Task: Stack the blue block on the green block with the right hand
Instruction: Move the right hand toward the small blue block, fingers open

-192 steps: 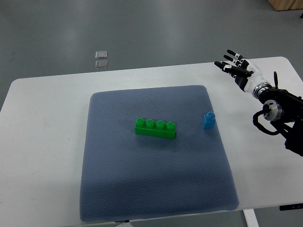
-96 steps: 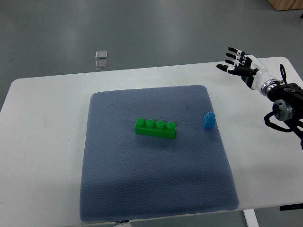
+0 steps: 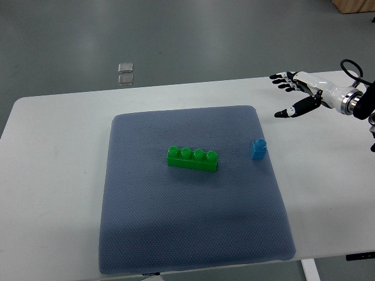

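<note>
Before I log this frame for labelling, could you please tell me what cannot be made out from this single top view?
- Left arm: nowhere in the top view.
- Right hand: open over the table; its arm is cut off by the right edge.
- Blue block and green block: far sides hidden by their own bodies.
- Two small clear squares on the floor: too small to identify.
- Mat: near edge partly cropped.

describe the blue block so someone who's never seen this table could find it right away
Start at the white table and the grey-blue mat covering its middle. Near the mat's right edge, just right of the long green block, stands the blue block. It is the only blue piece, small with a single stud, while the green one has four studs in a row.
</note>
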Available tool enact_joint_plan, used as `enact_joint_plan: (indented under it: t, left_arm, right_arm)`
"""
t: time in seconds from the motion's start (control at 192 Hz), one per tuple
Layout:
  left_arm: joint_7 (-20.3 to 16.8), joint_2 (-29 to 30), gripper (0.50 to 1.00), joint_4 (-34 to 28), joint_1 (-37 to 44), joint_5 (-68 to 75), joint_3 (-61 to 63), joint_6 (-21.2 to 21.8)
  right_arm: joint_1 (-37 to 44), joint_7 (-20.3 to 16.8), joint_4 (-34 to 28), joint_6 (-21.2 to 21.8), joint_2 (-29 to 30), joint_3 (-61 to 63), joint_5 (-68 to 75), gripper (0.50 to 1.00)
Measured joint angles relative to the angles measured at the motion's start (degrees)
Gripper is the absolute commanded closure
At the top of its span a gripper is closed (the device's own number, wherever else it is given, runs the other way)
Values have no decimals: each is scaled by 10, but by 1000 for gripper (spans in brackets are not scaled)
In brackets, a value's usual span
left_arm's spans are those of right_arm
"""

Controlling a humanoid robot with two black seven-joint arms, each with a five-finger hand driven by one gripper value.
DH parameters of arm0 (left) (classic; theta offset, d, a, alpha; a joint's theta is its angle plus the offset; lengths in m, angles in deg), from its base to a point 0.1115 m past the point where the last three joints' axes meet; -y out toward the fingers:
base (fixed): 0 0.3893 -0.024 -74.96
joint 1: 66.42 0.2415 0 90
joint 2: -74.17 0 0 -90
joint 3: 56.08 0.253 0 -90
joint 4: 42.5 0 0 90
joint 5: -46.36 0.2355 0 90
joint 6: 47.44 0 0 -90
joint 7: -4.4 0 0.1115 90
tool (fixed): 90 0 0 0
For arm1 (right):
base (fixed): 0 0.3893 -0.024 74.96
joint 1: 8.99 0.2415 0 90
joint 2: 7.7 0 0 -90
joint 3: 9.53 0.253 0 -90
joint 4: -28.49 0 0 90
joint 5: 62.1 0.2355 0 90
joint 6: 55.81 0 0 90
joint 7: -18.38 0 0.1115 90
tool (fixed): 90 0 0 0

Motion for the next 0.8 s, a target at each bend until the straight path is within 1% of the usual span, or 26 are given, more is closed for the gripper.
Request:
enact_joint_plan:
  t: [0.151,0.214,0.308,0.407,0.563,0.798]
  left_arm:
    - [0,0,500,0,0,0,0,0]
    - [0,0,500,0,0,0,0,0]
    - [0,0,500,0,0,0,0,0]
    - [0,0,500,0,0,0,0,0]
    - [0,0,500,0,0,0,0,0]
    - [0,0,500,0,0,0,0,0]
  right_arm:
    - [16,-22,-51,26,-35,-25,-51,587]
    - [28,-38,-77,37,-45,-29,-63,587]
    - [46,-61,-105,42,-54,-41,-68,589]
    - [70,-76,-126,43,-62,-67,-69,591]
    - [91,-94,-145,44,-65,-100,-74,591]
    - [94,-123,-147,42,-43,-120,-113,591]
